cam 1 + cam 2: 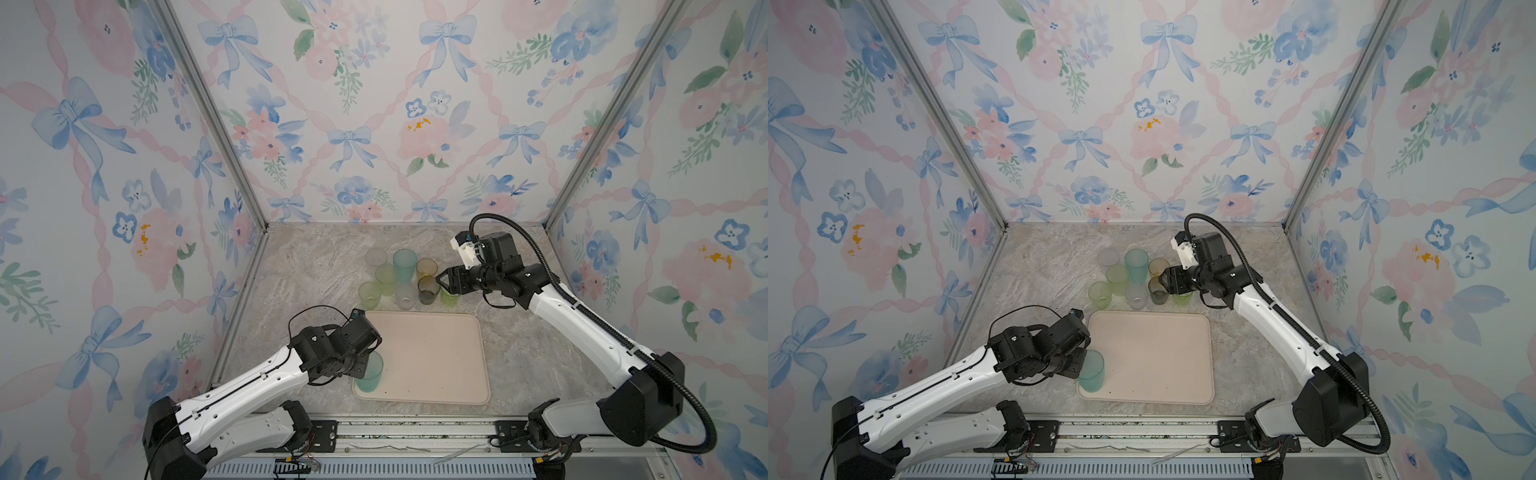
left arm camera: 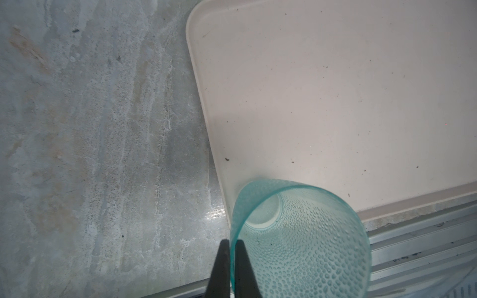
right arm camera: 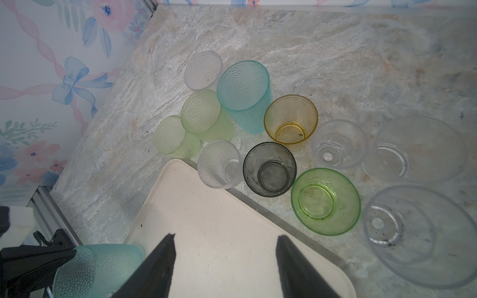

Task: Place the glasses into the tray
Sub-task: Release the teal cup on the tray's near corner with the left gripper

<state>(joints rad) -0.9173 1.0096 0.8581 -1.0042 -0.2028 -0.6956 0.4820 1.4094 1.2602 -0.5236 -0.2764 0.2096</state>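
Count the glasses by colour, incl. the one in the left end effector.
teal glasses: 2
pale green glasses: 2
bright green glass: 1
amber glass: 1
smoky grey glass: 1
clear glasses: 5
Total: 12

Tall frosted teal tumbler (image 1: 369, 374) in near-left corner of flat beige-pink tray (image 1: 432, 357); other translucent tumblers (image 1: 405, 296) behind tray, on marble desk (image 1: 316, 266).
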